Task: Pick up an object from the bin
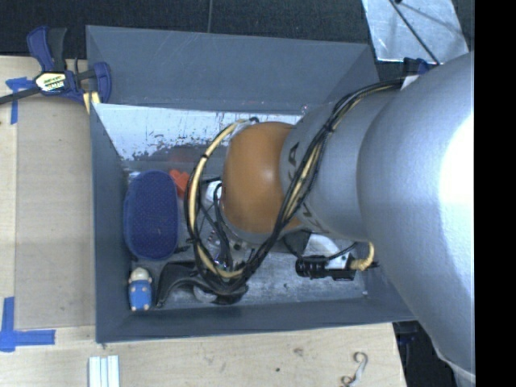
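The big grey arm (403, 192) comes in from the right and reaches down into the grey metal bin (226, 71). A round orange cover (256, 176) sits on its wrist, and yellow and black cables (196, 208) loop around that cover and hang down in front of it. Under the cover is the gripper (219, 256), low in the middle of the bin, close to the floor. The cover and the cables hide its tip, so I cannot tell if it is spread apart or squeezed together, and I cannot tell if it has anything in it. Just to the left of the gripper lies a blue oval thing (151, 214) with a bumpy top, like a brush or a sponge. It lies flat, with its long side running from the back of the bin to the front. Just beside the gripper, at the front of the bin, lies a black bent thing (179, 276), and the hanging cables come down right next to it. These two things are the nearest to the gripper, but I cannot tell which one it is over. In the front left corner there is a small toy figure (139, 290), blue below and pale on top. A little orange thing (179, 181) peeks out at the back, between the blue oval thing and the cables. On the right side, under the arm, something white (326, 244) lies on the bin floor.
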You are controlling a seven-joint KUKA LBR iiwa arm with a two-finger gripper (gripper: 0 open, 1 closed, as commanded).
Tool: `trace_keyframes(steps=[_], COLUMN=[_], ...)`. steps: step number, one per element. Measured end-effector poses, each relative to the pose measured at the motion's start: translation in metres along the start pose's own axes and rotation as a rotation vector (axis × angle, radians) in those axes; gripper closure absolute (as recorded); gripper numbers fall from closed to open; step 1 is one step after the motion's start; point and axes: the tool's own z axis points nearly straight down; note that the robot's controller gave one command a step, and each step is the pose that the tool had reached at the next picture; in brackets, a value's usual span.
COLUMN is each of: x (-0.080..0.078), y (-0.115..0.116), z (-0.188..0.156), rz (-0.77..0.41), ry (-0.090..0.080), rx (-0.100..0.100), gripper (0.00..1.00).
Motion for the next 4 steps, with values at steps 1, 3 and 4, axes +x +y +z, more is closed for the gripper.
trace_keyframes(steps=[1, 3, 4], x=[0.022, -0.031, -0.020], y=[0.057, -0.025, 0.023], z=[-0.014, 0.015, 0.036], rz=[0.266, 0.248, 0.515], ry=[-0.002, -0.003, -0.001], rx=[-0.005, -0.002, -0.002], gripper=[1.00, 1.00, 1.00])
